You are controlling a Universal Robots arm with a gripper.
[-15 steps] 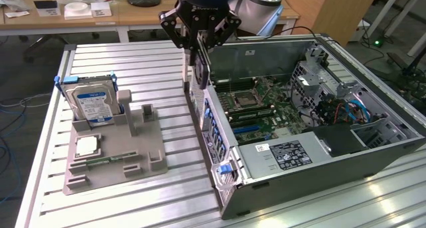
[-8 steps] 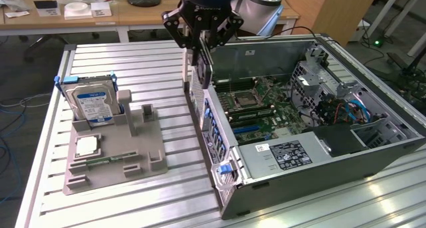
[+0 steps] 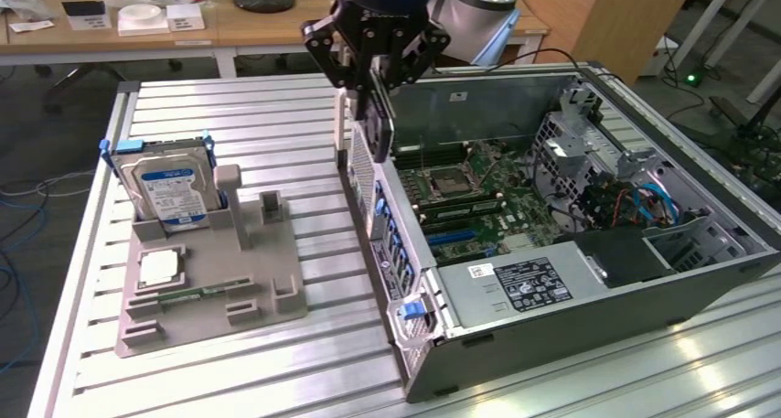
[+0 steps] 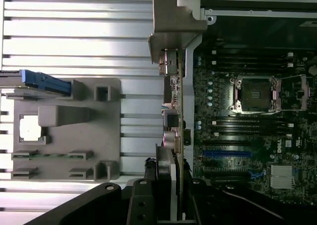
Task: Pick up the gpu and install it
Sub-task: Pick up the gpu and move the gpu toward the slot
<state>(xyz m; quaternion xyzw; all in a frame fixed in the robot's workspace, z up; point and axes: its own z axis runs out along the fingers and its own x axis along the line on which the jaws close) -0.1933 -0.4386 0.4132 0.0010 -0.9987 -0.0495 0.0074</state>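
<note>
My gripper is shut on the gpu, a thin dark card that hangs edge-on and upright below the fingers. The card is in the air above the left wall of the open computer case, at the wall's far end. In the wrist view the gpu appears edge-on, its grey metal bracket at the far end. There it lies along the border between the slatted table and the motherboard. The gripper clamps the card's near end.
A grey fixture tray lies on the slatted aluminium table at the exterior view's left. It holds a silver hard drive standing upright, a processor chip and a memory stick. Inside the case sits a power supply.
</note>
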